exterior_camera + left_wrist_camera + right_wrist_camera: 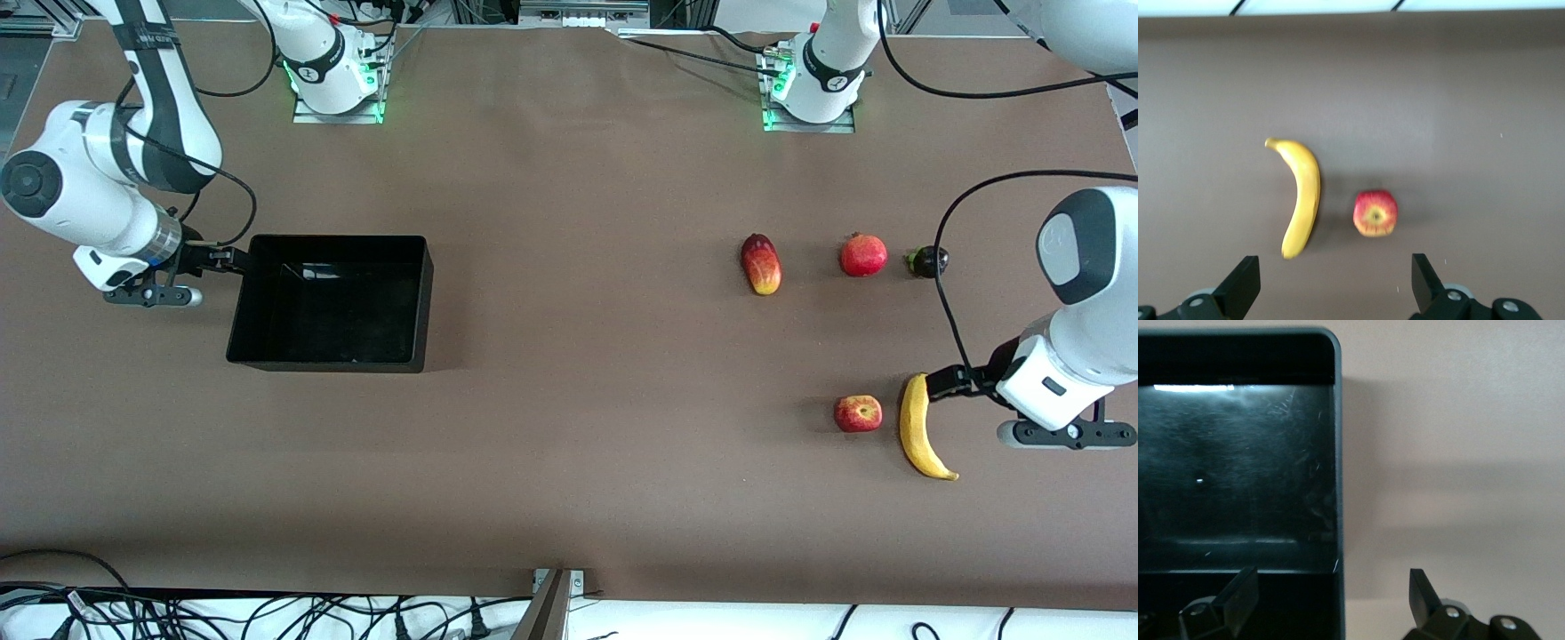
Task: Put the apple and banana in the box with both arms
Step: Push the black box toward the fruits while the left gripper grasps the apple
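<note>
The yellow banana [920,428] and the small red apple [858,413] lie side by side on the table at the left arm's end. My left gripper [944,380] hangs open and empty by the banana's tip that is farther from the front camera. In the left wrist view the banana [1303,197] and apple [1375,213] lie ahead of the left gripper [1333,285]. The empty black box [329,363] sits at the right arm's end. My right gripper [229,260] is open at its corner. In the right wrist view the box wall [1337,453] runs between the right gripper's [1331,595] spread fingers.
Three other fruits lie in a row farther from the front camera than the apple: an oval red-and-yellow fruit [761,264], a round red fruit [863,255] and a small dark fruit [926,261]. Bare brown table stretches between the box and the fruits.
</note>
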You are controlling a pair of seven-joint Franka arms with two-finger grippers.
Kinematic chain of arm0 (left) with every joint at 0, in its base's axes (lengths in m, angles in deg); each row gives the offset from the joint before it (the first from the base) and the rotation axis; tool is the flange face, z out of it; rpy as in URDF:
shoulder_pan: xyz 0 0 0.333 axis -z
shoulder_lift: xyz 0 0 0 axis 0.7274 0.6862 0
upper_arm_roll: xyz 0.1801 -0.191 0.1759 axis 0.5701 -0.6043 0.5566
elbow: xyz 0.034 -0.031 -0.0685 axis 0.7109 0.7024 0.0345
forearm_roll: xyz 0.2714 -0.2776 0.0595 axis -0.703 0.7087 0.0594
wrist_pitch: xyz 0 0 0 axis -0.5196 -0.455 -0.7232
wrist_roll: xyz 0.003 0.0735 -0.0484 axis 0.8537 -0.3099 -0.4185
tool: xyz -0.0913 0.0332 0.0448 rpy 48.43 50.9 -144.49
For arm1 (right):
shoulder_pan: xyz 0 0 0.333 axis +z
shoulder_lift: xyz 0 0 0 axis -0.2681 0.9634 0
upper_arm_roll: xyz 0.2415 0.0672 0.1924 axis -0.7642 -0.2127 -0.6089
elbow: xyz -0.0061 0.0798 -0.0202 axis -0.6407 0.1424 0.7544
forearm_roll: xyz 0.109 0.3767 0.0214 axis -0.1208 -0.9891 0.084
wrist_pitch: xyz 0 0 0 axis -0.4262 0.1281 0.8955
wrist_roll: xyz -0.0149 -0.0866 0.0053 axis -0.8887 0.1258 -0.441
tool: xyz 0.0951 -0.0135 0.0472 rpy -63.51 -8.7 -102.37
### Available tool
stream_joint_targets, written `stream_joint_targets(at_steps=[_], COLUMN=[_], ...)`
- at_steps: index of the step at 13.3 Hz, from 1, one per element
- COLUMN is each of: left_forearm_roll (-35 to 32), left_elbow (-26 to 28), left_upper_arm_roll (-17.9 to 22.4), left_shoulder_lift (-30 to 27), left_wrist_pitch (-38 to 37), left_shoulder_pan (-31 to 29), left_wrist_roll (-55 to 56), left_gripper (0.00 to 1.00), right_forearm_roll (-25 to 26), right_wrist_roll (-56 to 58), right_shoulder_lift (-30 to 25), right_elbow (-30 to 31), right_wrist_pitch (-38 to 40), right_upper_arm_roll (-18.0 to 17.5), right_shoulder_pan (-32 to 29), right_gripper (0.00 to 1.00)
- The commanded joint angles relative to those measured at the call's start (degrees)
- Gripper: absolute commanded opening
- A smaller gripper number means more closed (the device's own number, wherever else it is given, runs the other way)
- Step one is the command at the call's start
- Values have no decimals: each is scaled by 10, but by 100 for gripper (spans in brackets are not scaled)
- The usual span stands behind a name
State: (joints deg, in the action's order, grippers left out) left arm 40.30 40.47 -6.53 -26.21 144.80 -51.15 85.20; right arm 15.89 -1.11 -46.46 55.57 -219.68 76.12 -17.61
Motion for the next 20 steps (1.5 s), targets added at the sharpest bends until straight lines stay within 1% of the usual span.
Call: stream_joint_targets(at_steps=[1,2,3,5,6,7,9,11,12,14,15,17,18,19,20], left_forearm_roll=[-6,-6,-5,-7,-8,-9,-8,-10,-10,-14,-16,-17,-17,-17,-17], left_elbow=[-6,-6,-3,8,11,14,15,36,51,78,89,97,97,99,103], left_upper_arm_roll=[-2,-2,-2,-4,-5,-5,-5,-5,-5,-5,-5,-4,-4,-4,-4], left_shoulder_lift=[25,37,48,81,93,100,117,120,121,127,127,133,136,137,137], left_wrist_pitch=[24,28,60,128,148,157,168,189,208,237,249,256,256,256,256], left_shoulder_pan=[0,0,7,14,16,16,15,15,15,15,15,14,15,15,15], left_wrist_roll=[4,4,7,43,47,47,38,37,37,37,37,37,37,37,37], left_gripper=[100,100,100,100,100,100,100,100,100,100,100,100,100,100,100], right_forearm_roll=[-1,-1,-1,-2,-3,-3,-4,-4,-5,-5,-5,-5,-5,-6,-6], right_wrist_roll=[27,27,28,34,34,34,34,28,20,-13,-32,-95,-124,-156,-191], right_shoulder_lift=[-11,0,13,31,36,42,50,50,47,43,40,42,45,49,53], right_elbow=[58,62,62,62,61,61,60,52,46,22,4,-63,-102,-136,-161], right_wrist_pitch=[-75,-89,-95,-100,-106,-115,-119,-119,-117,-99,-69,15,65,107,131], right_upper_arm_roll=[17,17,16,17,16,16,15,9,-9,-29,-44,-80,-89,-90,-90], right_shoulder_pan=[-1,-1,-1,-1,-1,-1,-1,1,2,2,2,4,14,40,70], right_gripper=[97,83,70,25,9,0,0,0,0,0,0,0,0,0,0])
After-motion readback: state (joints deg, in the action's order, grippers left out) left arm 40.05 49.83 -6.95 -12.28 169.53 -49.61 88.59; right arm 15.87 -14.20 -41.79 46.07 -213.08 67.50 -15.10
